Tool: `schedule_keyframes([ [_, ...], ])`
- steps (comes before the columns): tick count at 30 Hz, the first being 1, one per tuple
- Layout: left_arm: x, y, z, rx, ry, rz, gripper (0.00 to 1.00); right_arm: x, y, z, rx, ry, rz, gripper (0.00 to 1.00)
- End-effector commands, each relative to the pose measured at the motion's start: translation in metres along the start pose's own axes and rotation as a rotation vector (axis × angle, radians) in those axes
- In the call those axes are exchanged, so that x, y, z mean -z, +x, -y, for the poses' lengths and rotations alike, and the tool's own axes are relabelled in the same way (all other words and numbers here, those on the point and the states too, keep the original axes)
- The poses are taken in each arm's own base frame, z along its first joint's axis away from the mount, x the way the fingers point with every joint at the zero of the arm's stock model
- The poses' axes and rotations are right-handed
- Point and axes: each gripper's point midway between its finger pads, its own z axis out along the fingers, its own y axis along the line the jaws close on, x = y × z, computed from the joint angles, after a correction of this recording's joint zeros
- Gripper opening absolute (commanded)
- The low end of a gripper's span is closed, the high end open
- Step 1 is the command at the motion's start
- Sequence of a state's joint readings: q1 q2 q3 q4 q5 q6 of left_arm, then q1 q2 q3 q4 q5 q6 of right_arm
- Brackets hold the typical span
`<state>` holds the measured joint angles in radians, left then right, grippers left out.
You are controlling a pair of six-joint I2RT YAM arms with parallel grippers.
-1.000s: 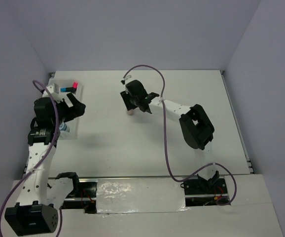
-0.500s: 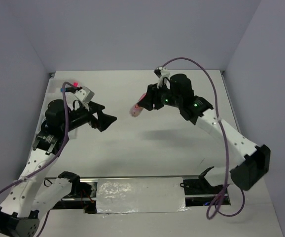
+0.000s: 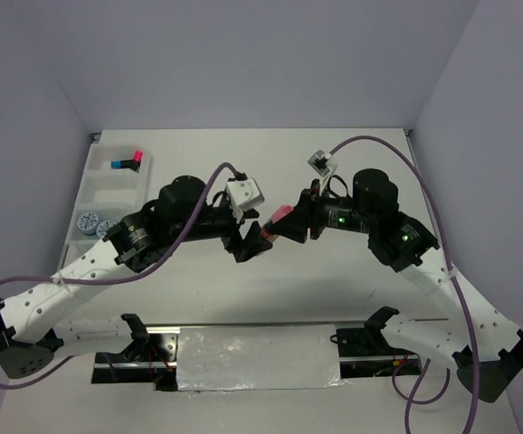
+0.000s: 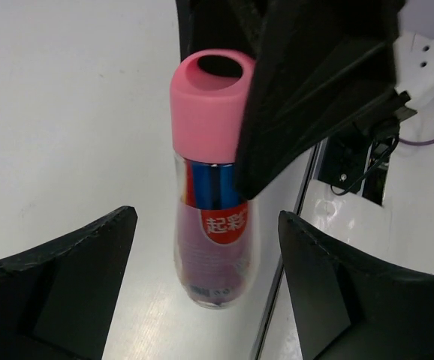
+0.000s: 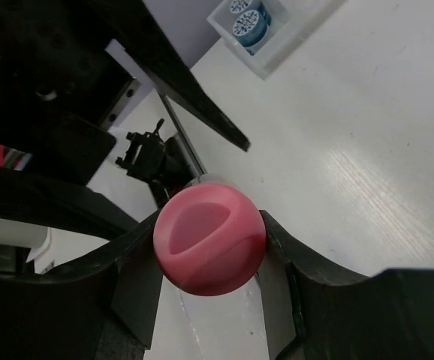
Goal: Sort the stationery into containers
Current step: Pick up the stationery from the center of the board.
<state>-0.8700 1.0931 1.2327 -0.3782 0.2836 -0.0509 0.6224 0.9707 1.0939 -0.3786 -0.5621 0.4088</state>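
Note:
In the top view, a small pink-capped tube (image 3: 278,215) hangs above the middle of the table with my right gripper (image 3: 290,224) shut on it. The right wrist view shows the pink cap (image 5: 209,240) pinched between both fingers. My left gripper (image 3: 252,240) meets it from the left. In the left wrist view its jaws stand open on either side of the tube's clear lower body (image 4: 213,247), with a gap on each side. The white divided tray (image 3: 108,185) lies at the far left and holds two blue rolls (image 3: 95,224) and pink- and blue-capped markers (image 3: 128,163).
A purple cable loops over each arm, and a small white block (image 3: 320,162) rides on the right arm's cable. The arm bases and a shiny strip (image 3: 257,357) line the near edge. Grey walls close in the back and sides.
My right arm lifted the tube off the table and carried it toward the middle. The left arm swung from the tray to the centre, its jaws now around the tube's lower end.

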Motion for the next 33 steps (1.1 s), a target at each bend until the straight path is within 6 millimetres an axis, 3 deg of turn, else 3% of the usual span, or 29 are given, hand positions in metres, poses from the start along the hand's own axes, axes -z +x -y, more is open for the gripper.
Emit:
schedule_keyframes([
  [1,-0.002,-0.009,-0.006,-0.053,-0.077,-0.015,0.89,0.017,-0.008,-0.028,0.021,-0.08,0.044,0.13],
  [4,-0.006,-0.008,-0.001,-0.06,-0.073,-0.024,0.88,0.02,-0.007,-0.029,0.024,-0.067,0.043,0.13],
  [15,-0.024,-0.007,0.004,-0.058,-0.041,-0.056,0.68,0.018,-0.005,-0.035,0.032,-0.079,0.041,0.15],
  [16,-0.025,-0.007,0.005,-0.058,-0.035,-0.057,0.62,0.019,-0.008,-0.038,0.036,-0.09,0.054,0.15],
  [17,-0.028,-0.007,0.005,-0.057,-0.032,-0.062,0.48,0.019,-0.007,-0.038,0.035,-0.092,0.056,0.15],
  [19,-0.031,-0.006,0.004,-0.057,-0.033,-0.068,0.31,0.02,-0.009,-0.041,0.039,-0.106,0.066,0.15],
  [20,-0.033,-0.004,0.004,-0.055,-0.034,-0.074,0.13,0.021,-0.008,-0.042,0.034,-0.113,0.066,0.15],
  [21,-0.034,-0.004,0.003,-0.056,-0.041,-0.074,0.02,0.021,-0.01,-0.045,0.043,-0.13,0.079,0.15],
  [22,-0.034,-0.004,0.001,-0.057,-0.05,-0.073,0.0,0.022,-0.009,-0.048,0.04,-0.147,0.078,0.17],
  [23,-0.036,-0.003,0.0,-0.055,-0.056,-0.071,0.0,0.021,-0.006,-0.047,0.036,-0.149,0.077,0.25],
  [24,-0.036,-0.004,-0.002,-0.052,-0.067,-0.063,0.0,0.021,-0.005,-0.045,0.033,-0.146,0.083,0.5],
  [25,-0.035,-0.004,-0.007,-0.051,-0.098,-0.058,0.0,0.022,-0.006,-0.042,0.032,-0.131,0.105,0.64],
  [26,-0.034,-0.007,-0.01,-0.049,-0.119,-0.037,0.0,0.022,-0.006,-0.04,0.032,-0.118,0.114,0.89],
  [27,-0.031,-0.008,-0.013,-0.048,-0.142,-0.025,0.0,0.024,-0.006,-0.036,0.023,-0.093,0.122,0.99],
  [33,-0.008,-0.013,-0.046,-0.026,-0.359,0.032,0.0,0.032,-0.009,0.01,-0.021,0.182,0.164,1.0],
])
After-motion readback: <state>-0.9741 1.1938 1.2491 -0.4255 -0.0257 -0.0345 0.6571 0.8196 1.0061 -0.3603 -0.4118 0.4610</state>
